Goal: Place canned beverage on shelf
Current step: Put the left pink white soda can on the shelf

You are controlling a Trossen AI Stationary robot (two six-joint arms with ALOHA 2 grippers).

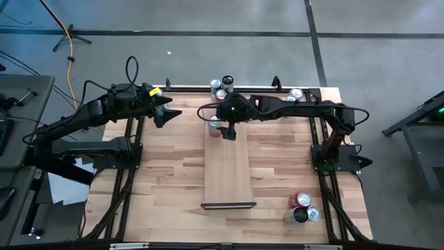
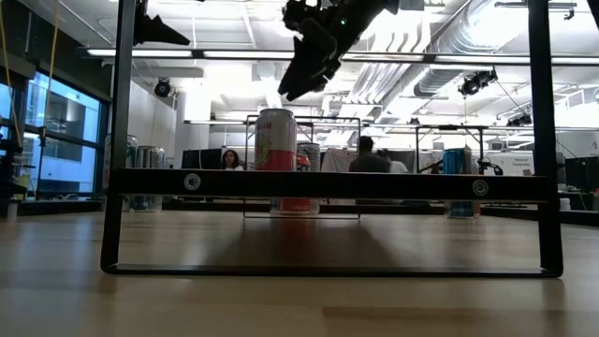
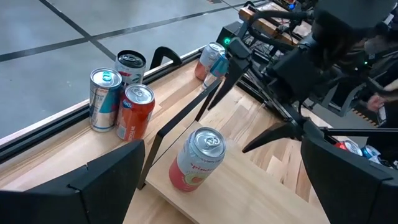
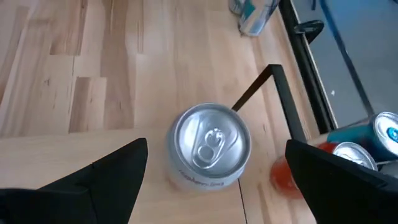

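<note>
The pink can (image 3: 197, 159) stands upright on the shelf (image 1: 227, 170), close to the far end, near the thin black rail (image 3: 180, 118) there; it looks tall and easy to tip. The right gripper (image 4: 211, 171) hangs right above the can; if it drops or swings sideways, a finger (image 4: 102, 174) could bump the can and knock it over, or push it off the plank. Its jaws are wide open, one on each side, holding nothing and touching nothing. The left gripper (image 3: 217, 180) waits off to the side, jaws wide open and empty too.
</note>
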